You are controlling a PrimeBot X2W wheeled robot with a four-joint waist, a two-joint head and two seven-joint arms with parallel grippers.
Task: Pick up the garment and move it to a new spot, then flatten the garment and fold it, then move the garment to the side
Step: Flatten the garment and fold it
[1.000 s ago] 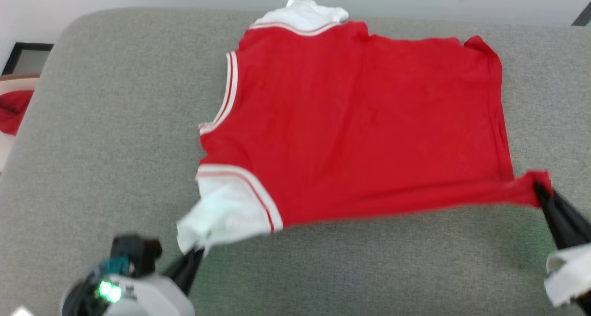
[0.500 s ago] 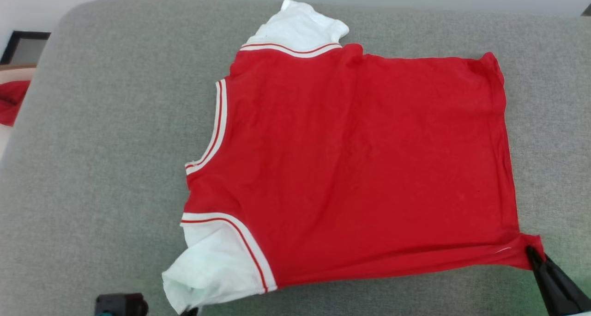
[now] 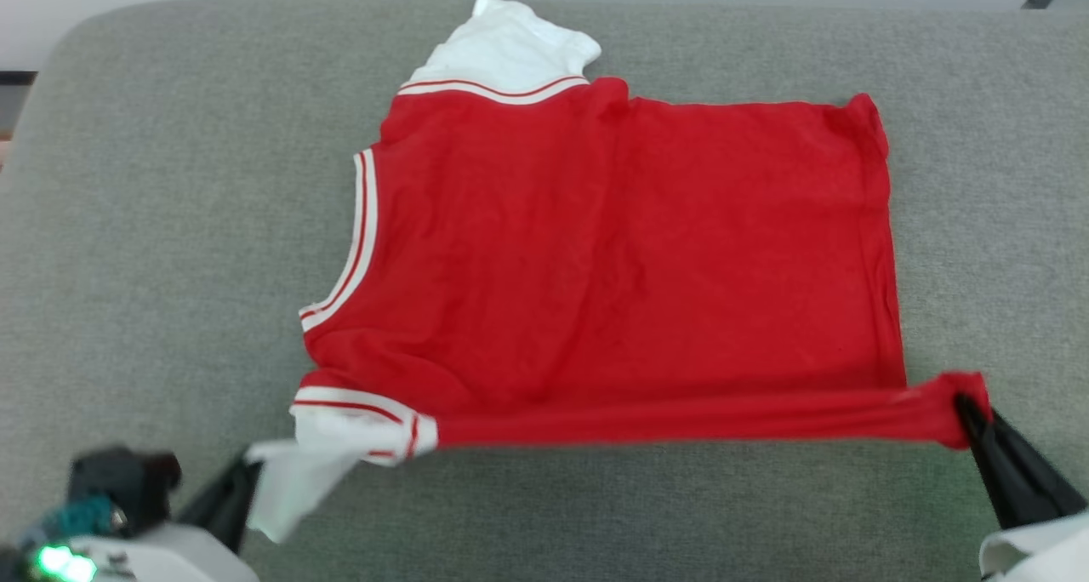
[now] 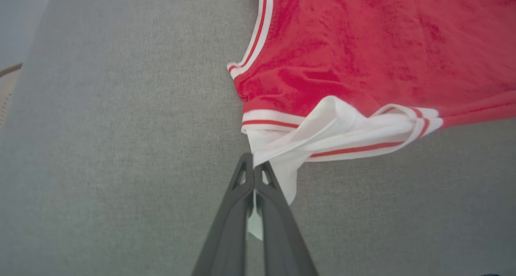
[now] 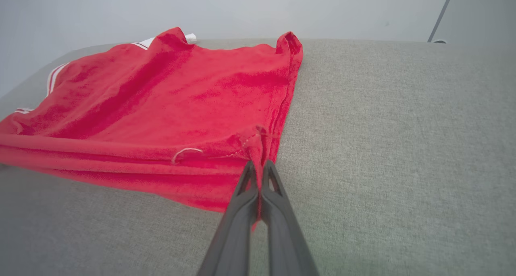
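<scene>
Garment: The garment (image 3: 612, 250), a red jersey with white sleeves, lies spread across the middle of the grey surface (image 3: 153, 242). Its plain red side faces up, with the neckline toward the robot's left and the hem toward its right.
Near edge: This edge is gathered into a narrow band and stretched taut in a straight line between the two pincers. The rest of the body lies flat behind it.
Left pincer: The left pincer (image 3: 251, 473) is clamped on the tip of the near sleeve (image 3: 323, 459). In the left wrist view a strip of white cloth is pinched between its dark fingers.
Right pincer: The right pincer (image 3: 966, 403) is clamped on the near hem corner, where the red cloth bunches at its fingertips.
Near sleeve: It is drawn out and twisted toward the left pincer, and its striped trim is creased.
Far sleeve: The far sleeve (image 3: 506, 50) lies flat by the back edge of the surface.
Backdrop: A pale wall (image 5: 242, 9) rises beyond the surface.
</scene>
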